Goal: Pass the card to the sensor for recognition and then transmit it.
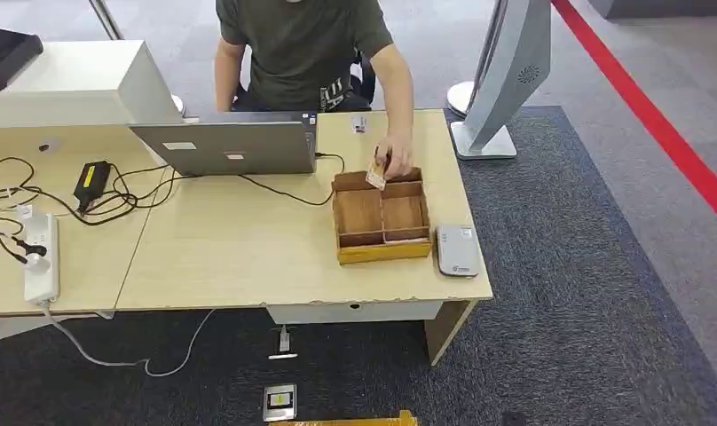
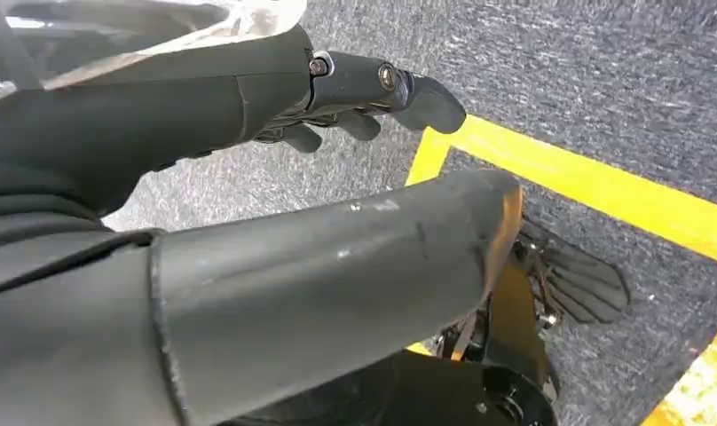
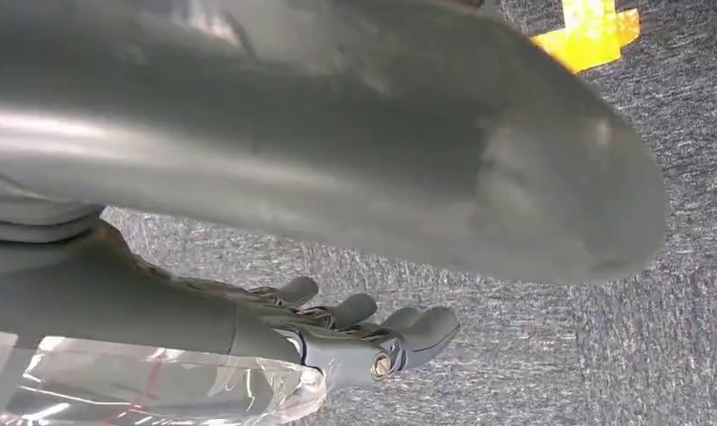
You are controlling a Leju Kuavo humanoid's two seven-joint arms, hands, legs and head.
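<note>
A: Head view first: where is the card (image 1: 375,178)?

B: In the person's hand (image 1: 396,161), held over the far compartment of the wooden tray (image 1: 382,250) on the desk (image 1: 240,257); the flat grey sensor (image 1: 458,250) lies just beside the tray's right side, nothing on it; I judge the task has hardly begun, since the robot holds no card.

A: And the left wrist view?

B: The left hand (image 2: 355,98) hangs over grey carpet (image 2: 603,80) with yellow tape lines (image 2: 594,186); its fingers are loosely extended, apart, holding nothing.

A: Right wrist view?

B: Same story; the right hand (image 3: 364,333) hangs above the carpet, fingers spread a little and empty; a yellow patch (image 3: 590,31) shows near the frame's edge.

A: So what is left?

B: By my reading, everything: taking the card, presenting it to the sensor, then handing it on.
</note>
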